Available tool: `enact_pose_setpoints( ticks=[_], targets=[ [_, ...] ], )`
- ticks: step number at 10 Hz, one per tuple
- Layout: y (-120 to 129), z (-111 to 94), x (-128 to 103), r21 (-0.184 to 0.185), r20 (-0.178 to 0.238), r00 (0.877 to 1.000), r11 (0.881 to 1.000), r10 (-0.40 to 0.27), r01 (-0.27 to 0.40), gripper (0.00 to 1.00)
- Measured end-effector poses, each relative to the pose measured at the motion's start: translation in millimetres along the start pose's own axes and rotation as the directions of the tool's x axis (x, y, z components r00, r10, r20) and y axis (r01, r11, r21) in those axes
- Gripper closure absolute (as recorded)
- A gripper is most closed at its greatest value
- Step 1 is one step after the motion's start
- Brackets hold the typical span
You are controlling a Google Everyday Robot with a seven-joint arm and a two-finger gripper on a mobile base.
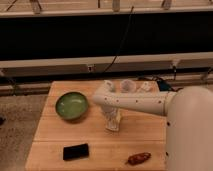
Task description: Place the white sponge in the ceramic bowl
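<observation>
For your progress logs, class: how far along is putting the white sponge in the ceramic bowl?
Done: nothing yet; the ceramic bowl is empty. In hand: the gripper is down at the white sponge, apart from the bowl; a grasp cannot be confirmed. Left: lifting it and carrying it over into the bowl.

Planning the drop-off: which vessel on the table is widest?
The green ceramic bowl, left of the gripper; the translucent cup at the back is far narrower.

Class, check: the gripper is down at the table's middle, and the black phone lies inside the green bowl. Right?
No. The camera view shows the phone on the table in front of the bowl; the gripper is at the middle.
</observation>
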Motion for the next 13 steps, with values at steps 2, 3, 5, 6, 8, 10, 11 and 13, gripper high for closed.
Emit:
enact_pose_setpoints(
  ticks=[2,3,5,6,8,10,11,13],
  targets=[
    [-6.0,-4.5,3.2,-0.001,0.002,1.000,1.000,-0.007,0.007,0.97],
    [-6.2,-5.8,5.5,-0.003,0.002,1.000,1.000,-0.007,0.007,0.97],
    [-15.9,-15.2,12.1,-0.005,0.002,1.000,1.000,-0.019,0.019,0.97],
    [-19.9,-18.9,14.0,-0.006,0.002,1.000,1.000,-0.023,0.023,0.97],
    [-26.3,-26.2,20.2,-0.010,-0.003,1.000,1.000,-0.027,0.027,0.97],
    [-37.8,-33.5,24.2,-0.011,-0.010,0.999,0.999,-0.040,0.040,0.97],
    [-52.5,-40.8,26.4,-0.013,-0.013,0.998,0.998,-0.059,0.059,0.97],
    [-63.3,-45.1,27.6,-0.012,-0.017,0.997,0.997,-0.070,0.070,0.97]
  ],
)
